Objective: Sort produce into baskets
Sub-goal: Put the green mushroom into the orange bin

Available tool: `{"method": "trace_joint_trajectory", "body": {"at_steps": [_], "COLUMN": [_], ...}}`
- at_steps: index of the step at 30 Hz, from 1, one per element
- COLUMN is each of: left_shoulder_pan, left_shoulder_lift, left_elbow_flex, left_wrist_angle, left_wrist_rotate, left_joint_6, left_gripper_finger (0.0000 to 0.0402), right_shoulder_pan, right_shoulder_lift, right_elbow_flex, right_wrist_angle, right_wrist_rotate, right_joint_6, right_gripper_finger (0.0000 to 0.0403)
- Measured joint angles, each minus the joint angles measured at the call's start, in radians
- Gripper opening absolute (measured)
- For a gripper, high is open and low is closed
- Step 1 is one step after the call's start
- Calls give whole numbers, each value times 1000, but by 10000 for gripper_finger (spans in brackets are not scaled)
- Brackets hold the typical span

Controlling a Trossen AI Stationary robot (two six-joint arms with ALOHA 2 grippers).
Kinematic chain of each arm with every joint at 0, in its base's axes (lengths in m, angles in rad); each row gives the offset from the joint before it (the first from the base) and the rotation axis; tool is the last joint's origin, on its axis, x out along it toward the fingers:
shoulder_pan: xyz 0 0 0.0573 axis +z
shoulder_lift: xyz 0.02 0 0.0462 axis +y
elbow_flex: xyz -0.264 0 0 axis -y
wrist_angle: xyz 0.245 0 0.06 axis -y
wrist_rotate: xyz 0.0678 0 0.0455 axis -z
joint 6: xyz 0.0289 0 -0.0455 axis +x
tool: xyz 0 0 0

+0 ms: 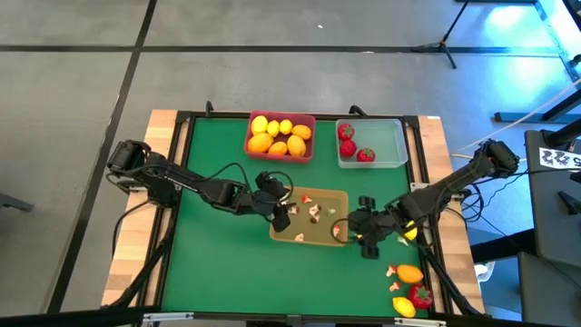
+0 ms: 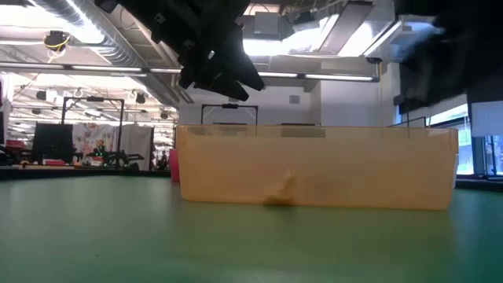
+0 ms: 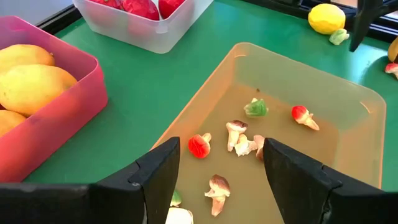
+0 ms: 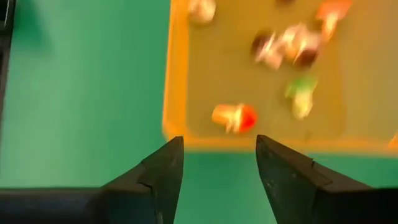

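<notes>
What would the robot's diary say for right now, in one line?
left gripper open over tan tray | right gripper open beside tray | loose fruit still on table

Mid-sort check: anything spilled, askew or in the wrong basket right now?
Nothing is spilled or tipped. The tan basket sits slightly askew to the table edges. Unsorted pieces remain on the mat near the right front corner: an orange lemon, a red fruit and a yellow lemon. The pink basket and clear basket look properly sorted.

No readable text, labels seemingly illegible
</notes>
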Motion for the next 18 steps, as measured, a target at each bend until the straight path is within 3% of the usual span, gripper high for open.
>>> {"method": "trace_joint_trajectory", "body": {"at_steps": [5, 9, 18], "left_shoulder_pan": [0, 1, 1], "left_shoulder_lift": [0, 0, 0], "left_elbow_flex": [0, 0, 0], "left_wrist_angle": [0, 0, 1], "left_wrist_rotate": [0, 0, 0], "left_joint_6": [-1, -2, -3], "left_gripper_finger": [225, 225, 225], "right_shoulder_pan": [70, 145, 296], "right_shoulder_lift": [-2, 1, 2], "right_elbow_flex": [0, 0, 0], "right_wrist_angle": [-159, -277, -436], "right_wrist_rotate": [-123, -148, -177], "right_joint_6": [189, 318, 369], "right_gripper_finger": [199, 199, 199]}}
